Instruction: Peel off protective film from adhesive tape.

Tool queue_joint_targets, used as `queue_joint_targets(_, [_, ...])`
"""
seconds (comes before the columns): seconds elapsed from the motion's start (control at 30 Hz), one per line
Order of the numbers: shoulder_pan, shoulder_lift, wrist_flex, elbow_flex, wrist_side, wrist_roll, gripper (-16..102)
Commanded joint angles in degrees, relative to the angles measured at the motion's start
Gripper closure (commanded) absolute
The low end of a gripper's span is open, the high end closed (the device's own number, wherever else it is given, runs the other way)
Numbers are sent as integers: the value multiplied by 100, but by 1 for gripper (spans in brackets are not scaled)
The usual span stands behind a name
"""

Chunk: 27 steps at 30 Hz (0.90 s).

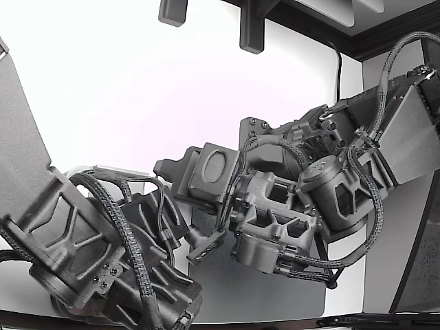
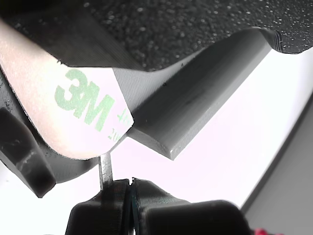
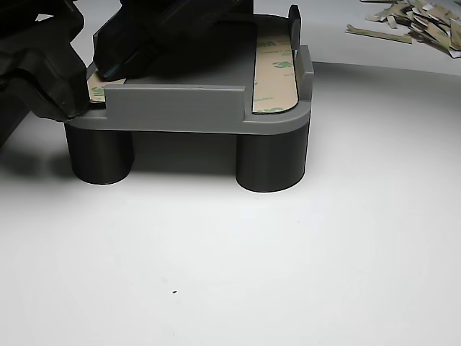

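Gripper jaws pinched together, seemingly on a thin film tab below the 3M tape liner on the gray fixture.

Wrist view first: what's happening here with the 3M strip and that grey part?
A robot arm is working on a grey fixture that carries taped strips. In the wrist view, the tool sits at the rounded end of a 3M-printed liner, its tips closed together with a thin tab between them. The other view shows a second strip lying flat with its liner on, and a pile of peeled scraps on the table behind.
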Motion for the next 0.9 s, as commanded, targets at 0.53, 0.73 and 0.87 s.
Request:
queue_joint_targets(0.53, [-9,123,-88,-211,-88,132,97])
queue_joint_targets(0.73, [0,176,-123,-158,-149,185,97])
queue_joint_targets(0.87, [9,176,-132,-149,-149,193,97])
